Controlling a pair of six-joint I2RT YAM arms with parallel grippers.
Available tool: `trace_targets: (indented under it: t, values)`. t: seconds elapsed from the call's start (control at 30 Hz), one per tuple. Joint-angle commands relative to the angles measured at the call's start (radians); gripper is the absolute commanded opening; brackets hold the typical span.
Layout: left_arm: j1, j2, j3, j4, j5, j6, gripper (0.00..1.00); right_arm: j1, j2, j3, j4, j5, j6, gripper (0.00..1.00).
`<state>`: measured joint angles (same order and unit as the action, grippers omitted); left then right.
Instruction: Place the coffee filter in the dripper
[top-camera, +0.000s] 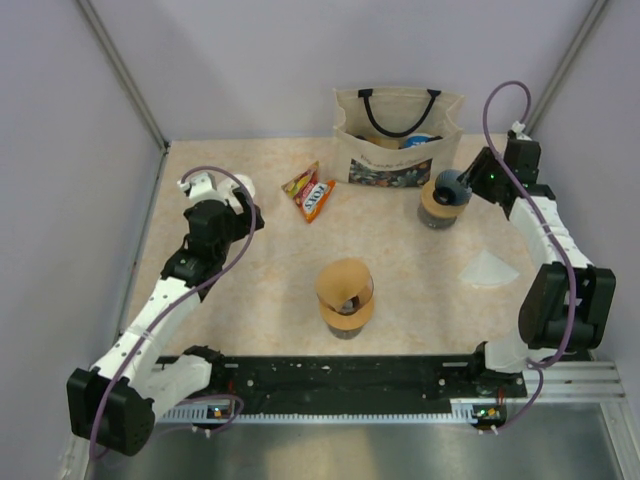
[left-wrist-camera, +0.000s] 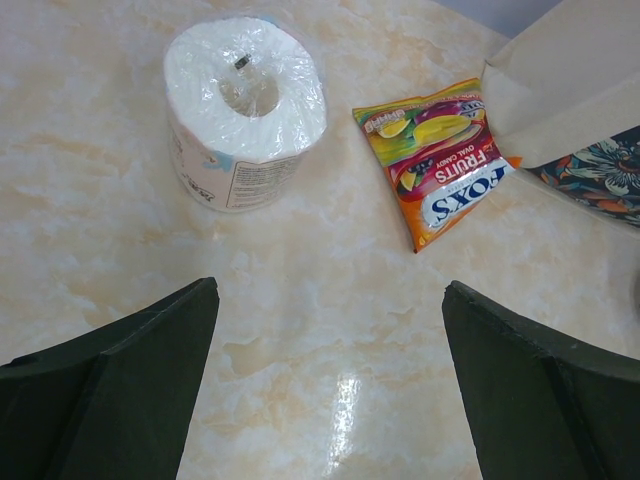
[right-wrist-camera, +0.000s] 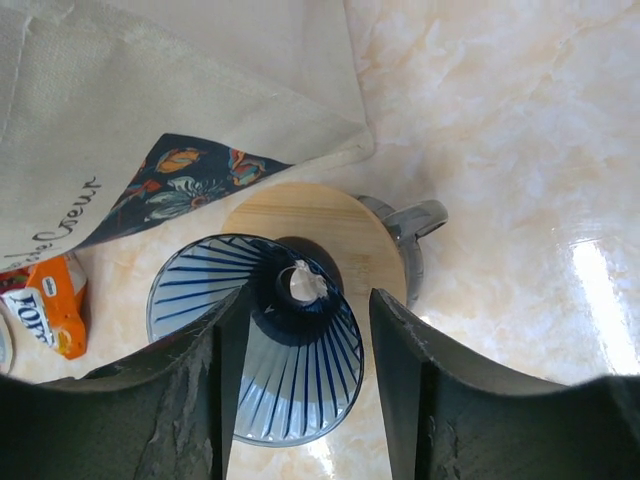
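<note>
R gripper (right-wrist-camera: 310, 300) is seen over the back-right of the table (top-camera: 420, 300). Its fingers are drawn in on either side of the dripper (right-wrist-camera: 200, 300), a blue ribbed cone, and it appears to be opening. The cone is tilted above the wood lid of a jar (right-wrist-camera: 320, 215). The tilt is best explained by the way the cone rests on the lid. Which end faces up can't be told for sure. The jar stands just in front of the bag (top-camera: 395, 140), so little room is left behind it.

Filter (top-camera: 488, 270) is found flat on the table, white & fan-shaped, near the R arm's elbow and well apart from the dripper. It's touched by neither arm and isn't shown in either wrist view.

L gripper (left-wrist-camera: 330, 290) is held w/ fingers wide apart, nothing between them, above bare table on the left. A roll (left-wrist-camera: 245, 100) & candy (left-wrist-camera: 440, 160) lie ahead of it; neither is needed. It's prob. parked there to stay out of the way.

A brown cone-shaped item (top-camera: 345, 295) stands mid-table; what it is can't be told.

Judgement: the dripper likely has to be set mouth-up & steady first, since the filter can only be dropped in once the wide end faces up. Filter pick-up is not yet begun. Thin paper lying flat may be hard to pinch off the surface.
</note>
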<state>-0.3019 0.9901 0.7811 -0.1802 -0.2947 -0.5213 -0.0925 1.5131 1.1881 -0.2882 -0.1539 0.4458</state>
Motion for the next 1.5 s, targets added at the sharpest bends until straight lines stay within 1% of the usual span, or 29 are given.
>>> trace_targets:
  t: [0.0,0.03,0.2,0.27,0.3,0.37,0.5,0.63,0.7,0.77,0.9,1.03,1.17,1.47]
  values:
    - [0.000,-0.033,-0.006,0.045,0.012,0.010,0.99,0.013,-0.066,0.047,-0.002,0.068,-0.002,0.54]
    - [0.000,-0.034,-0.008,0.047,0.012,0.010,0.99,0.013,-0.080,0.042,-0.003,0.088,-0.005,0.57]
    - [0.000,-0.054,-0.016,0.048,0.012,0.009,0.99,-0.006,-0.184,-0.008,-0.029,0.132,-0.038,0.78]
    - [0.000,-0.065,-0.023,0.059,0.015,0.009,0.99,-0.021,-0.250,-0.051,-0.035,0.146,-0.035,0.86]
    - [0.000,-0.071,-0.026,0.062,0.014,0.009,0.99,-0.026,-0.281,-0.091,-0.035,0.149,-0.030,0.92]
    - [0.000,-0.077,-0.029,0.064,0.014,0.010,0.99,-0.038,-0.359,-0.146,-0.037,0.191,-0.024,0.99]
    - [0.000,-0.087,-0.034,0.080,0.017,0.010,0.99,-0.055,-0.528,-0.283,-0.092,0.263,0.017,0.99]
    - [0.000,-0.094,-0.045,0.097,0.023,0.009,0.99,-0.075,-0.628,-0.346,-0.268,0.333,0.089,0.99]
    - [0.000,-0.097,-0.051,0.111,0.026,0.007,0.99,-0.078,-0.668,-0.386,-0.340,0.346,0.164,0.99]
    - [0.000,-0.100,-0.059,0.123,0.032,0.007,0.99,-0.078,-0.697,-0.453,-0.358,0.292,0.224,0.99]
    - [0.000,-0.107,-0.063,0.119,0.034,0.009,0.99,-0.078,-0.729,-0.583,-0.333,0.223,0.338,0.98]
    - [0.001,-0.123,-0.078,0.128,0.017,0.015,0.99,-0.078,-0.711,-0.694,-0.267,0.240,0.404,0.98]
    - [0.000,-0.128,-0.083,0.136,0.029,0.015,0.99,-0.078,-0.709,-0.748,-0.195,0.287,0.433,0.96]
    - [0.000,-0.128,-0.088,0.136,0.037,0.010,0.99,-0.078,-0.688,-0.843,0.010,0.289,0.485,0.90]
